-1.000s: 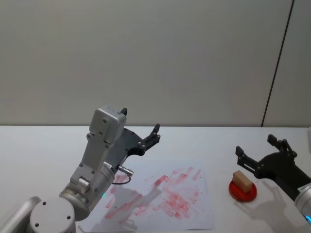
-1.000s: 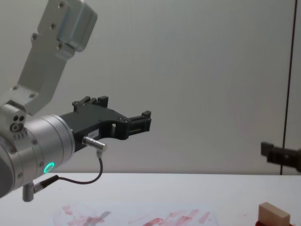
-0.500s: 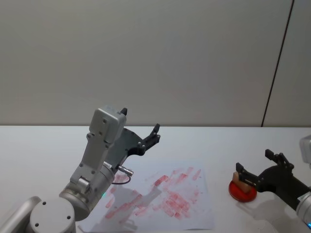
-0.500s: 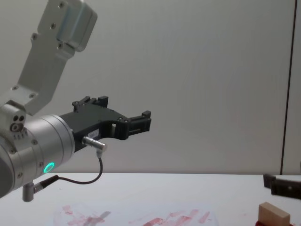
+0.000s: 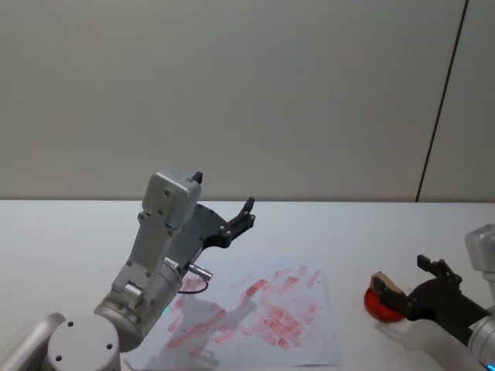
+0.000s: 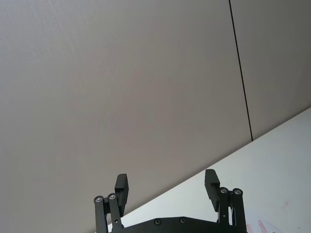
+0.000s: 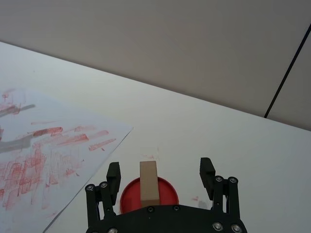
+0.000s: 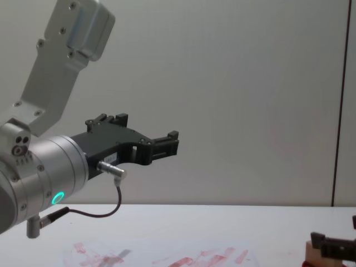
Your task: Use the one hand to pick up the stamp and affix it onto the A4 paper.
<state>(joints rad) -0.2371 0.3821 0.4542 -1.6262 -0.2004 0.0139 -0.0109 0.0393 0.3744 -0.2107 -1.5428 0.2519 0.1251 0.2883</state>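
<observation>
A small wooden stamp [image 5: 384, 284], pale tan, shaped like a little brick with plain smooth sides. Sits on top of the flat round red ink pad [image 5: 377, 308], over on the right side of the table [image 5: 62, 232]. Touches the pad underneath and nothing else.

The right gripper [image 5: 401, 278], all black, down low around the stamp. Open wide, one finger on each side of the block. A clear gap on both sides in the right wrist view. Holds nothing.

The left gripper [image 5: 224, 192], raised in the air on the left side. Fingers spread apart, nothing between them. A small green light [image 8: 57, 197] on the silver wrist behind it.

The A4 paper [image 5: 325, 340], white, flat on the table between the two arms. Lies near the ink pad but does not touch it. Covered with red and pink smears and blocky marks, most of them around the middle.

A plain white table, smooth all over. Behind it a bare grey-beige wall [image 5: 232, 93], with one thin dark line [image 5: 445, 100] running down it on the right.
</observation>
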